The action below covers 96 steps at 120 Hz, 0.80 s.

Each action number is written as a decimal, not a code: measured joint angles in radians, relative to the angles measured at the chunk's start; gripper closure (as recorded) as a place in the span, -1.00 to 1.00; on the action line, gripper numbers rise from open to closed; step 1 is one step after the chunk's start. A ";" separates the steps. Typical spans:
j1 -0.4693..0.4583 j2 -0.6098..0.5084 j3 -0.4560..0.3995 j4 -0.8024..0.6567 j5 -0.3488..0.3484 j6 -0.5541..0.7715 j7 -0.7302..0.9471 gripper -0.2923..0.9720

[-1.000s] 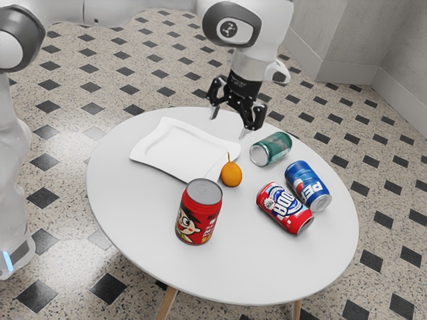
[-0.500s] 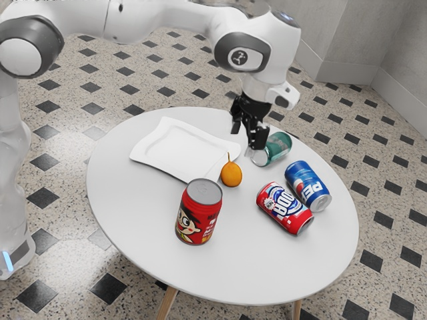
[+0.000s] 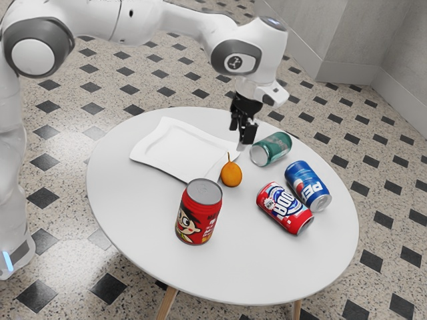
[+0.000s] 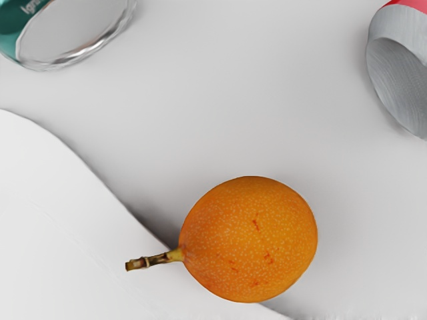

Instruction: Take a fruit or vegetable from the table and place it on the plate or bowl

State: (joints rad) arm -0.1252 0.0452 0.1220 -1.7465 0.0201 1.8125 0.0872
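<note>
1. Table (image 3: 133, 200), round and white. On it: a square white plate (image 3: 173, 150), a small orange fruit with a short stem (image 3: 231, 174), and four cans.
2. Target is the orange fruit. It sits on the table just beside the plate's near corner. In the wrist view the fruit (image 4: 248, 239) lies by the plate's edge (image 4: 53, 253) with its stem pointing over the plate. Contact with the rim: cannot tell.
3. The gripper (image 3: 243, 130) hangs above the table, between the plate's far corner and the green can (image 3: 271, 148), which lies on its side. It is near the fruit but clearly apart from it. It is seen edge-on, so I cannot tell whether it is spread or pressed together. It carries nothing.
4. Step in hand (judgement): approach. The hand points down toward the fruit, which is not yet grasped, so the pick has not begun.
5. Next move calls for centring over the fruit, coming down and gripping its round body, not the stem. The transfer after that is short, since the plate is adjacent.
6. Risks: a round fruit may roll under an off-centre squeeze, and the green can (image 4: 60, 27) lies close by. The upright red can (image 3: 199, 212), the red-white-blue can (image 3: 285, 207) and the blue can (image 3: 307, 185) look clear of the path.
</note>
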 joint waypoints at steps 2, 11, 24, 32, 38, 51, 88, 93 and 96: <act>-0.004 -0.002 0.000 -0.005 0.000 0.006 0.006 -0.54; -0.019 -0.013 0.000 -0.027 0.000 0.030 0.033 -0.54; -0.029 -0.014 0.000 -0.062 -0.003 0.062 0.067 -0.54; -0.029 -0.012 0.000 -0.079 -0.003 0.079 0.087 -0.54; -0.026 -0.010 -0.001 -0.084 -0.003 0.089 0.102 -0.54; -0.013 0.000 -0.001 -0.087 -0.004 0.108 0.131 -0.54; -0.004 0.023 -0.005 -0.112 -0.008 0.157 0.191 -0.54; -0.006 0.025 -0.005 -0.121 -0.009 0.165 0.197 -0.54; -0.007 0.025 -0.005 -0.126 -0.009 0.170 0.200 -0.54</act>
State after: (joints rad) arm -0.1323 0.0704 0.1174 -1.8727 0.0110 1.9827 0.2872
